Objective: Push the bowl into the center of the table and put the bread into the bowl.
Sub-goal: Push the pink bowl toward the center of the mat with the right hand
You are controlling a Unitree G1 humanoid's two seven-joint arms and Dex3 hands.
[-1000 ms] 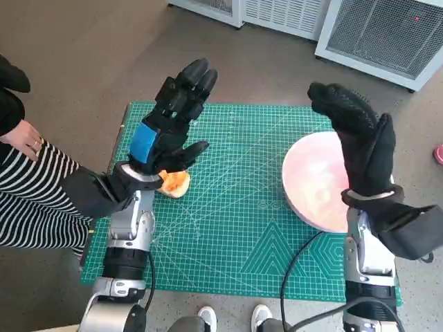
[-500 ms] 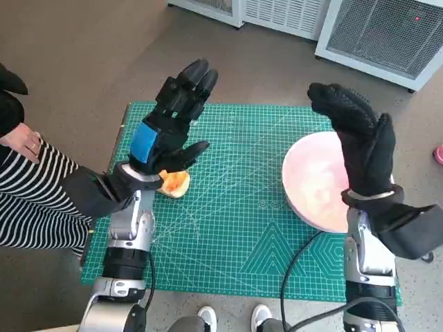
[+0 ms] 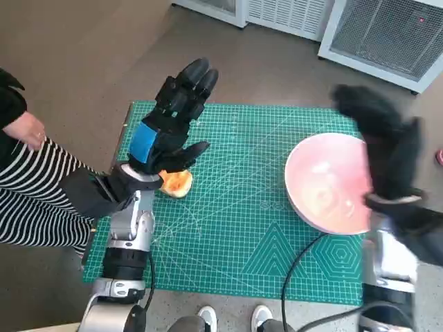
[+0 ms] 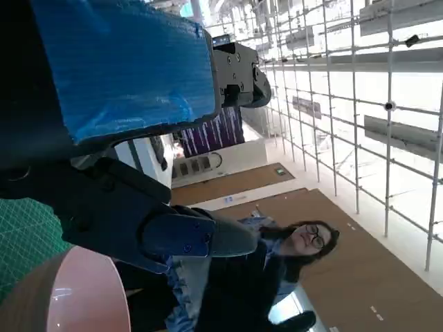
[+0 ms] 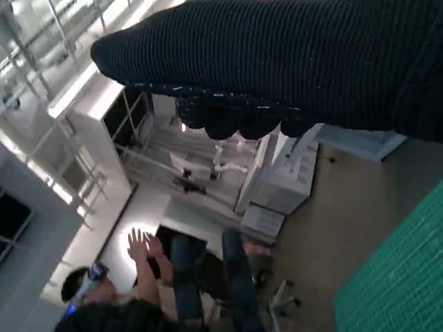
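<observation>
Brown floor [image 3: 83, 62], white louvred units [image 3: 387, 34] behind

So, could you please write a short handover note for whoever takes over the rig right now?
Left hand: raised over the left part of the green mat, fingers spread, holding nothing.
Right hand: raised at the far right edge of the bowl, blurred, holding nothing.
Bowl: pink, lying on the right side of the mat, not in the middle.
Bread: on the mat just under the left hand, partly hidden by it.
Done: nothing that shows.
Left: push the bowl to the center, then pick up the bread and put it in the bowl.
</observation>
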